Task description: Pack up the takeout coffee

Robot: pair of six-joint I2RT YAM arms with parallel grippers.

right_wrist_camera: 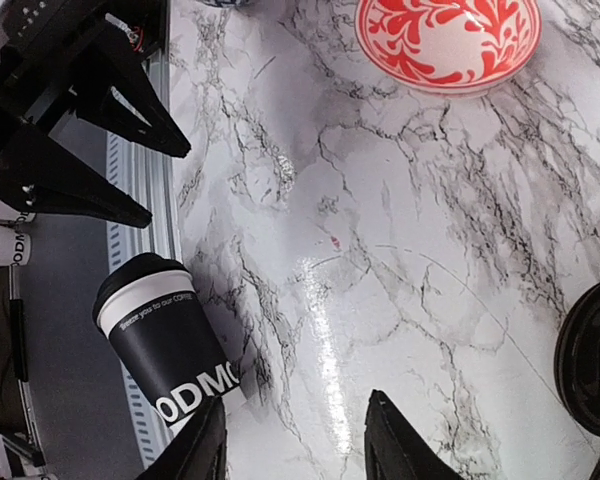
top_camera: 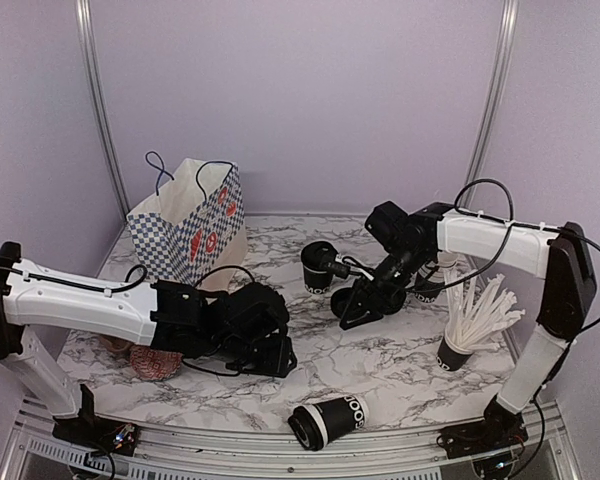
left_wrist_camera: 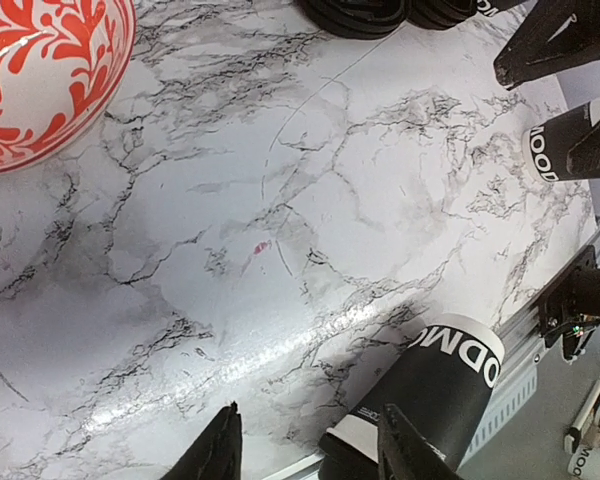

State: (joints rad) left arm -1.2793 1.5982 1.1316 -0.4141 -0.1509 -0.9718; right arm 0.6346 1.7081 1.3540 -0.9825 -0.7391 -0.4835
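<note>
Takeout coffee cup (top_camera: 328,418), lidded, on side at near table (top_camera: 380,372) edge, centre. Left fingers (left_wrist_camera: 212,455) apart, empty, near it. Right fingers (right_wrist_camera: 392,440) apart, empty, farther. Advice: grip cup body squarely, avoid lid, carry to checkered bag (top_camera: 190,225) far left.

A glossy marble-patterned tabletop (left_wrist_camera: 310,200), a matt black paper cup (left_wrist_camera: 435,395) and a smooth, shiny red-patterned bowl (left_wrist_camera: 40,70) were shown.
</note>
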